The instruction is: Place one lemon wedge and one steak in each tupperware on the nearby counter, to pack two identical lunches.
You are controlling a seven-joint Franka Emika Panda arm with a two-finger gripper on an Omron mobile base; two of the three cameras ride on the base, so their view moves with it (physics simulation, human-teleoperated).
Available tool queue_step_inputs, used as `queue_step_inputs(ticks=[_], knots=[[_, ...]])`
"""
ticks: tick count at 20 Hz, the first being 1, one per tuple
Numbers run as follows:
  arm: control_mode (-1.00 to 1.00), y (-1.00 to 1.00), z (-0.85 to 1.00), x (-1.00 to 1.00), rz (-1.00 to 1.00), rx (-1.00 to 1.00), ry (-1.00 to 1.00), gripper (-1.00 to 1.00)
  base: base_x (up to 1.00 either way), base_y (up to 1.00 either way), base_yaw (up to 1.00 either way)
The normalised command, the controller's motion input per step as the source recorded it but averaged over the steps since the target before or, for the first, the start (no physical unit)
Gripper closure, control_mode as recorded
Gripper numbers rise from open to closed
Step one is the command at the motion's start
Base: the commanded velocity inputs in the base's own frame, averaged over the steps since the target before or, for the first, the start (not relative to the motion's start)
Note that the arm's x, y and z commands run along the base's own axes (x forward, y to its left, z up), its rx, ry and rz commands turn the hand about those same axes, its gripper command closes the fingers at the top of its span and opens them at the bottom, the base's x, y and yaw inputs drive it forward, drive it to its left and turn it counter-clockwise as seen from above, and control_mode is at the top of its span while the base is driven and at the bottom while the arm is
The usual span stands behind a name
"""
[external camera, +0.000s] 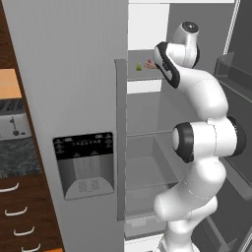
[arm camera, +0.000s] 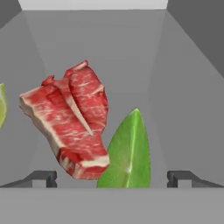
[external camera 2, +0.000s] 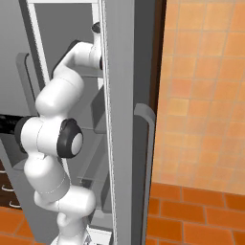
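One lemon wedge (arm camera: 128,151) is sitting right ahead of the gripper (arm camera: 111,178), standing on edge on the fridge shelf (arm camera: 183,109), its pointed tip up and its long axis running upright in the hand view, so it is falling almost midway between the two finger tips (arm camera: 43,178), slightly toward the right one. Touching its left side, a raw steak (arm camera: 72,120) is lying tilted, long axis slanting from upper left down toward the wedge. A second green wedge (arm camera: 2,107) is peeking in at the left edge, well apart. Jaws are standing wide apart, gripping nothing. From the left base view the arm (external camera: 206,98) is reaching into the open fridge at the upper shelf, wedge (external camera: 139,67) and steak (external camera: 149,64) near the hand. Judging: straight advance would be bracketing the wedge; steak contact is the risk.
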Motion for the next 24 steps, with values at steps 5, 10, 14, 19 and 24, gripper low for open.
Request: queue_step_inputs(ticks=[5,10,14,19,24], knots=[[-1.00,0.00,-0.24,-0.05,0.00,-0.03,0.10,-1.00,0.00,0.00,0.00],[-1.00,0.00,-0.22,0.00,0.00,-0.01,0.09,-1.00,0.00,0.00,0.00],[-1.00,0.00,0.00,0.01,0.00,0.00,0.02,-1.00,0.00,0.00,0.00],[-1.00,0.00,-0.02,0.00,0.00,0.00,0.00,1.00,0.00,0.00,0.00],[-1.00,0.00,0.00,0.00,0.00,0.00,0.00,1.00,0.00,0.00,0.00]])
